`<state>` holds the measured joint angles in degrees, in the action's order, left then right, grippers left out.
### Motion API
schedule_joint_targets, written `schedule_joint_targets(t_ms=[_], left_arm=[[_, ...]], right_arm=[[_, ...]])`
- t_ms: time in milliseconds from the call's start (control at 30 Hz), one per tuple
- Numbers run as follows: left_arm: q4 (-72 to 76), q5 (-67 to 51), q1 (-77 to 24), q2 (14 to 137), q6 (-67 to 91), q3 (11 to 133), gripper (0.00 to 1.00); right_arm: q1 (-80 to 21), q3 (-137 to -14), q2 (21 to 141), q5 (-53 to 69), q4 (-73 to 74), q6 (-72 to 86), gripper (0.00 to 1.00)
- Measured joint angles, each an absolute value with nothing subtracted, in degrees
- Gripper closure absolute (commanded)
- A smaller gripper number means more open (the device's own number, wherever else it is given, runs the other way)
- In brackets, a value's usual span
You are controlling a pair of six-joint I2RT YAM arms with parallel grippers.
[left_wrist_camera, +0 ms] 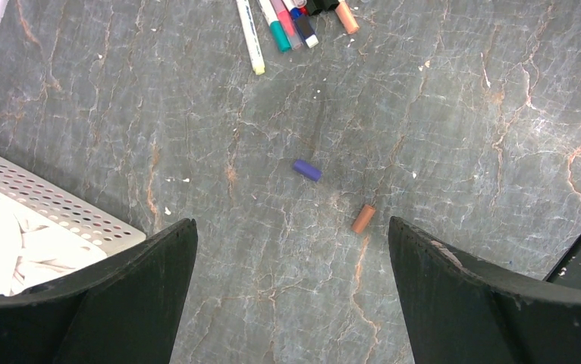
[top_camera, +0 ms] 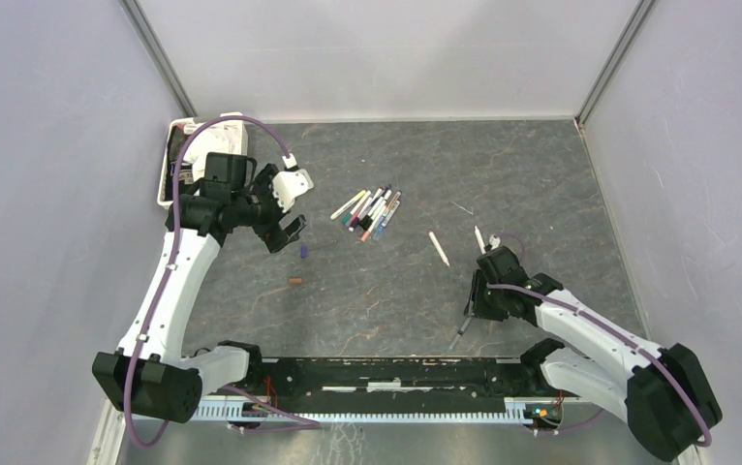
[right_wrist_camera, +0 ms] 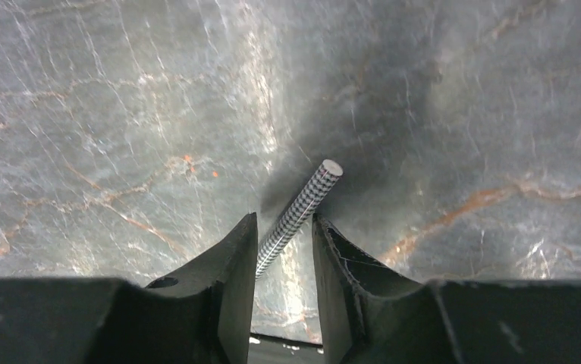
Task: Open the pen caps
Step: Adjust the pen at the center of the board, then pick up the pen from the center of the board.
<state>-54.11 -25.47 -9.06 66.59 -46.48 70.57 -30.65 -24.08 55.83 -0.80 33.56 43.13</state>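
White perforated basket (left_wrist_camera: pixel 60 205) at the far left edge, and just beside it we have the left pincer (left_wrist_camera: pixel 291 227) hanging above the tabletop (left_wrist_camera: pixel 462 136), fingers spread fully wide and holding nothing. Below that gap lie two loose pen caps: a purple cap (left_wrist_camera: pixel 306 170) and, near it, a brown cap (left_wrist_camera: pixel 362 218), both flat on the stone and apart from either finger.

Moving along to the middle, we see a bundle of capped pens (top_camera: pixel 372 211) fanned out, coloured ends showing. We judge these caps to be light, hard and slick, prone to rolling or skidding if nudged. The barrels look slim and stiff, so the sensible hold is the barrel in one pincer and the cap end in the other, pulling straight along the pen.

Further right, two white pens (top_camera: pixel 439 248) lie apart from the bundle. At the far right, the right pincer (right_wrist_camera: pixel 284 220) is down low with a thin checker-patterned barrel (right_wrist_camera: pixel 306 201) lying between its fingers, which stand narrow on either side. They are not clamping it. No cap shows on the end we can see.
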Motion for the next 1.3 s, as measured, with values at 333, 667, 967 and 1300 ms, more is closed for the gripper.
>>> schedule_joint_targets(t_ms=[333, 667, 967, 1300], left_arm=[[-54.1, -25.4, -9.1, 66.6, -45.8, 70.6, 0.0], [-54.2, -25.3, -9.1, 66.6, -45.7, 70.6, 0.0], [-54.3, -24.9, -9.1, 66.6, -45.6, 70.8, 0.0], [-54.8, -26.0, -9.1, 66.8, -42.7, 72.6, 0.0]], right_arm=[[-38.5, -28.5, 65.8, -9.5, 28.8, 41.1, 0.65], [-45.8, -33.5, 74.0, -17.0, 29.0, 42.9, 0.84], [-49.1, -37.1, 79.0, -17.5, 27.6, 43.5, 0.91], [-50.3, -41.7, 83.2, -14.4, 26.2, 39.1, 1.0]])
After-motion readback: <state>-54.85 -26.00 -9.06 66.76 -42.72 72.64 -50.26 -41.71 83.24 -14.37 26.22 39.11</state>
